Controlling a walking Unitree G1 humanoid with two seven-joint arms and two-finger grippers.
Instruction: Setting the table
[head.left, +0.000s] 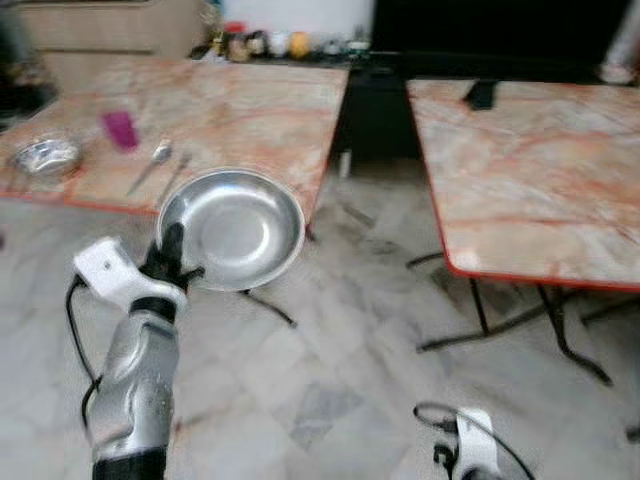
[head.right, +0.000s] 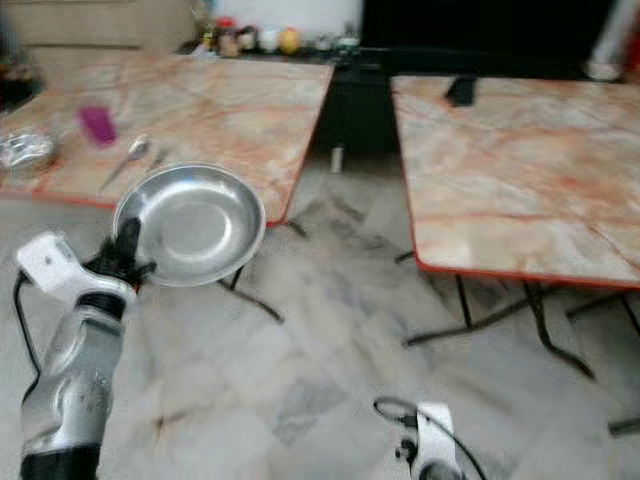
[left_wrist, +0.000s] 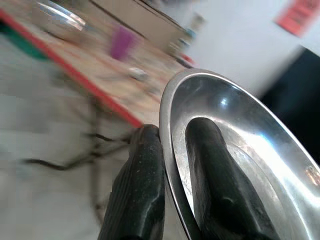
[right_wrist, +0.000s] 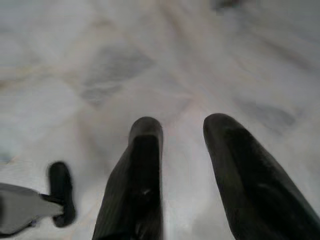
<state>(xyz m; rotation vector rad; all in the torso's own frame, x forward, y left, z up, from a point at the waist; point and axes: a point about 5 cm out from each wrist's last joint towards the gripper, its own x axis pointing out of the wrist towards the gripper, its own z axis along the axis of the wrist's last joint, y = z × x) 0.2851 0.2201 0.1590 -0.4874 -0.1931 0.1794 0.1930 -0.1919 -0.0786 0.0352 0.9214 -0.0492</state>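
Note:
A shiny steel plate (head.left: 240, 225) hangs in the air over the floor, just off the near corner of the left marble table (head.left: 250, 110). My left gripper (head.left: 172, 240) is shut on the plate's near-left rim, one finger (left_wrist: 142, 175) under the rim and the other inside the plate (left_wrist: 235, 145). On the left table lie a purple cup (head.left: 119, 129), a spoon and fork (head.left: 160, 165) and a small steel bowl (head.left: 45, 157). My right gripper (right_wrist: 182, 130) hangs low over the tiled floor, fingers apart and holding nothing.
A second marble table (head.left: 540, 170) with a red edge stands on the right, with a dark object (head.left: 482, 94) at its far side. Folding legs (head.left: 520, 320) show under it. Jars and bottles (head.left: 270, 43) line a far counter. Tiled floor lies between the tables.

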